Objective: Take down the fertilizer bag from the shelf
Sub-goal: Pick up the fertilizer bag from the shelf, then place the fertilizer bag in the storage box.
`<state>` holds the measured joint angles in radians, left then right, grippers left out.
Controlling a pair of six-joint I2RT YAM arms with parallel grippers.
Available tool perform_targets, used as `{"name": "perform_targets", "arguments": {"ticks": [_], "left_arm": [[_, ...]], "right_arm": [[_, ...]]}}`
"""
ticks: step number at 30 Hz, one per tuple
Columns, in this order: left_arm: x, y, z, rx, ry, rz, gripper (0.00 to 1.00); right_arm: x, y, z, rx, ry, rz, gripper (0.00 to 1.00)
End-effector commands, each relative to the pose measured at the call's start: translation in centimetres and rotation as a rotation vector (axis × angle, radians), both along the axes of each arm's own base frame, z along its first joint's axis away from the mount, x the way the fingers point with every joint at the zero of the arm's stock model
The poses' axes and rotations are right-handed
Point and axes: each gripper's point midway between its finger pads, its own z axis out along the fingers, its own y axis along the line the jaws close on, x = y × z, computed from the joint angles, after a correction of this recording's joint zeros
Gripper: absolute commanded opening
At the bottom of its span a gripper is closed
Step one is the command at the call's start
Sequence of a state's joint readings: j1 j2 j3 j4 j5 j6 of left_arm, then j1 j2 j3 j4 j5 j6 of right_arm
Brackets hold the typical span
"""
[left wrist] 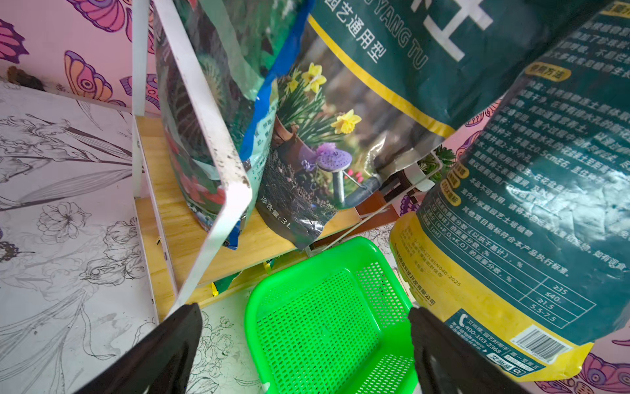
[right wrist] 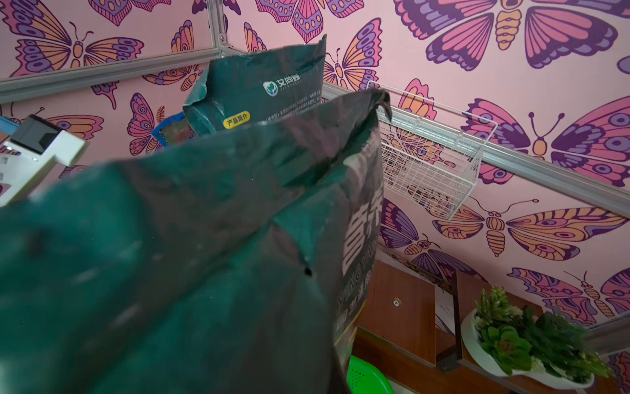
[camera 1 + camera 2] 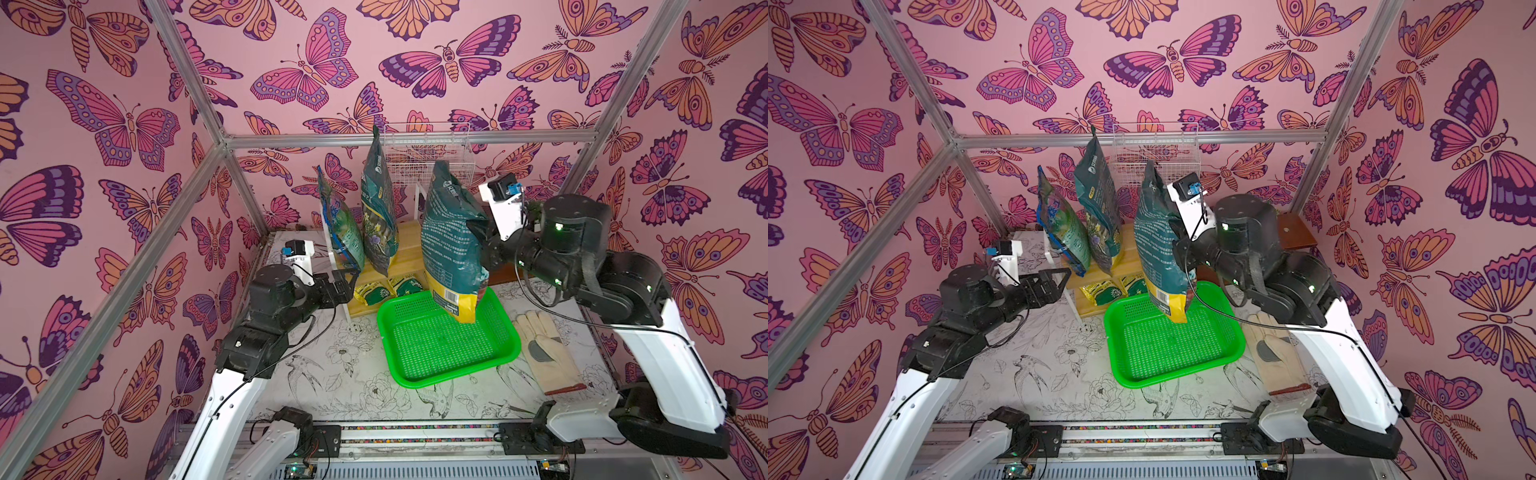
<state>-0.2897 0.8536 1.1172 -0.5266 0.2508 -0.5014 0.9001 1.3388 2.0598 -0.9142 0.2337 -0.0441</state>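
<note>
A dark green fertilizer bag with a yellow bottom hangs in the air, its lower end over a green tray. My right gripper is shut on its side edge. In the right wrist view that bag fills the near field and hides the jaws. The shelf, light wood with a white frame, stands behind and to the left. My left gripper is open at the shelf's front left corner, holding nothing.
A blue-edged bag and a green bag stand on the shelf, small yellow packets below. A work glove lies right of the tray. A white wire basket hangs behind. A dark brown stand holds a potted succulent.
</note>
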Motion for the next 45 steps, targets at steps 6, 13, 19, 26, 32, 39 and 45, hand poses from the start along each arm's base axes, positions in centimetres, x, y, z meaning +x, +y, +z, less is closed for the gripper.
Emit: {"name": "perform_targets", "arguments": {"ticks": [6, 13, 19, 26, 32, 39, 45], "left_arm": [[-1.9, -3.3, -0.3, -0.005, 0.028, -0.104, 1.00], [-2.9, -7.5, -3.4, 0.068, 0.096, -0.195, 1.00], [-3.2, -10.1, -6.2, 0.131, 0.147, -0.239, 1.00], [-3.1, -10.4, -9.4, 0.151, 0.200, -0.227, 1.00], [-2.8, -10.4, -11.3, 0.168, 0.222, -0.213, 1.00], [-2.7, -10.9, -13.5, 0.202, 0.277, -0.229, 1.00], [-3.0, -10.4, -14.3, 0.213, 0.287, -0.218, 1.00]], "right_arm": [[-1.3, -2.4, 1.6, 0.162, -0.060, -0.042, 0.00], [-0.4, -3.8, -2.0, 0.131, -0.032, -0.089, 0.00], [2.3, -6.0, -6.3, 0.207, 0.125, -0.133, 0.00], [4.5, -6.5, -10.4, 0.329, 0.277, -0.051, 0.00], [4.5, -6.1, -11.1, 0.297, 0.252, 0.000, 0.00], [5.3, -5.7, -12.8, 0.248, 0.206, 0.075, 0.00], [6.5, -7.2, -13.6, 0.295, 0.155, 0.092, 0.00]]}}
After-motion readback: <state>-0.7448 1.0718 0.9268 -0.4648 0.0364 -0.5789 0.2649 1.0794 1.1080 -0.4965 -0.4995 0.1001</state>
